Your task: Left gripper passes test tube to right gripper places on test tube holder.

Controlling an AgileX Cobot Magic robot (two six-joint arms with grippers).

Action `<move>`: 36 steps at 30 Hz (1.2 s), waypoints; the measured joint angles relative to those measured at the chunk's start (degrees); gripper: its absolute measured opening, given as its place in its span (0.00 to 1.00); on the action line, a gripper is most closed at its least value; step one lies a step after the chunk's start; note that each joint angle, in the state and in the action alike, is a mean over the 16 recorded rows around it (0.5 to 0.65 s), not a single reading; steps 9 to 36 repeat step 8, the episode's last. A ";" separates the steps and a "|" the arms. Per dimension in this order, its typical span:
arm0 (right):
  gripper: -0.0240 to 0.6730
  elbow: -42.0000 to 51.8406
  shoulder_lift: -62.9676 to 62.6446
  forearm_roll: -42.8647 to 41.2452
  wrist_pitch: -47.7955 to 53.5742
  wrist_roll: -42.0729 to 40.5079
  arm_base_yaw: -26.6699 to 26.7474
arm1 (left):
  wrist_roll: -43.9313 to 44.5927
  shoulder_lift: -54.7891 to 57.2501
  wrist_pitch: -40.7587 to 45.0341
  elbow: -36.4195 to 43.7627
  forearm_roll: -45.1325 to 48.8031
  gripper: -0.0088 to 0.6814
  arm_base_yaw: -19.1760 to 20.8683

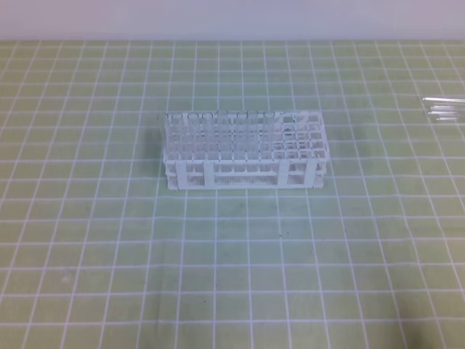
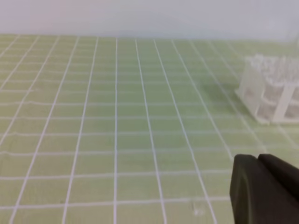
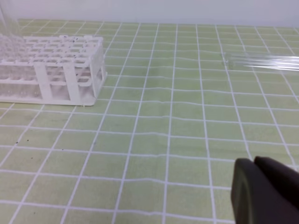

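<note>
Green grid, white rack
The surface [image 1: 109, 240] is pale green with white gridlines; the test tube holder [image 1: 243, 174] is white; claws black.

Item 1: counter [image 1: 232, 276], covered by a pale green mat ruled with a grid of thin white lines; the surface fills nearly the whole overhead view and runs back to the far edge. A few tiny dark specks lie on the mat.

Item 2: wall [image 1: 232, 18], plain off-white, forming a band beyond the counter's far edge in all three views.

Item 3: upright clear tubes [image 1: 211, 134], a row standing in the left and back part of the white lattice, rims level with one another; exact count cannot be told.

Item 4: loose clear tubes [image 1: 445, 110], lying flat on the mat at the far right, side by side, well apart from the lattice.
</note>
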 joint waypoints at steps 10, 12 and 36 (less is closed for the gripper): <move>0.01 0.00 0.00 0.18 0.00 0.00 0.00 | 4.45 -0.23 2.37 0.15 -1.50 0.01 -0.01; 0.01 0.00 0.00 0.18 0.00 0.00 0.00 | 4.45 -0.23 2.37 0.15 -1.50 0.01 -0.01; 0.01 0.00 0.00 0.18 0.00 0.00 0.00 | 4.45 -0.23 2.37 0.15 -1.50 0.01 -0.01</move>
